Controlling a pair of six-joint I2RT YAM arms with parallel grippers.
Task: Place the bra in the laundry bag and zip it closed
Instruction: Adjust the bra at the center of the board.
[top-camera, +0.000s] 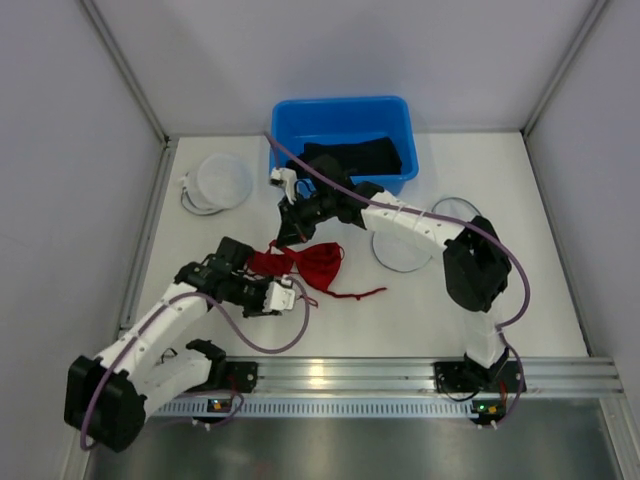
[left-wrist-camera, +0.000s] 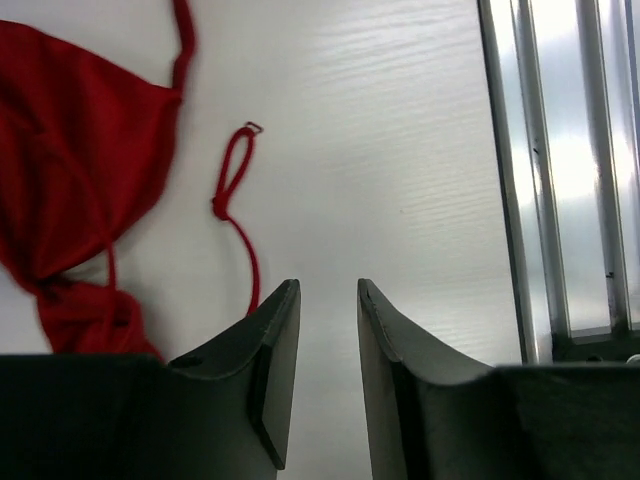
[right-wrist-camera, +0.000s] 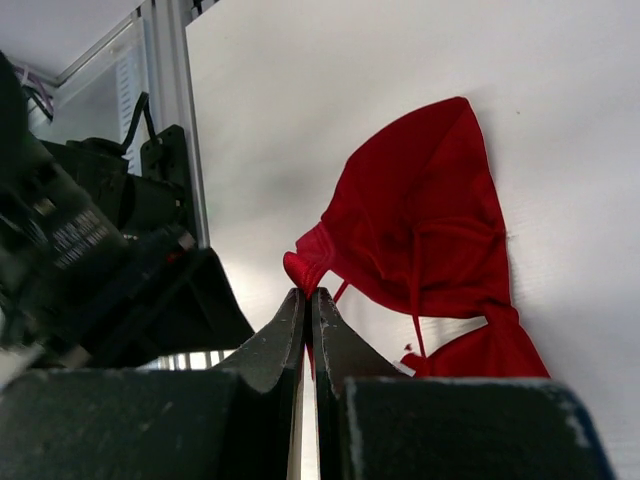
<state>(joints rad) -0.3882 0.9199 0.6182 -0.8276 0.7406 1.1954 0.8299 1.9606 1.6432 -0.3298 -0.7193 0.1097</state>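
The red bra (top-camera: 312, 262) lies crumpled on the white table's middle, one thin strap (top-camera: 355, 294) trailing to the right. My right gripper (top-camera: 286, 241) reaches in from the back and is shut on a fold of the bra's (right-wrist-camera: 420, 220) edge, pinched at the tips of the right gripper (right-wrist-camera: 308, 292). My left gripper (top-camera: 290, 297) hovers low just in front of the bra. In the left wrist view the left gripper (left-wrist-camera: 328, 290) is open with only bare table between the jaws, and the bra (left-wrist-camera: 70, 150) and a looped strap (left-wrist-camera: 235, 190) lie to the left. A white round laundry bag (top-camera: 215, 180) lies at the back left.
A blue bin (top-camera: 340, 125) holding dark cloth stands at the back centre. A second white round bag (top-camera: 398, 250) lies partly under the right arm. The aluminium rail (top-camera: 400, 375) runs along the near edge, and white walls close in both sides.
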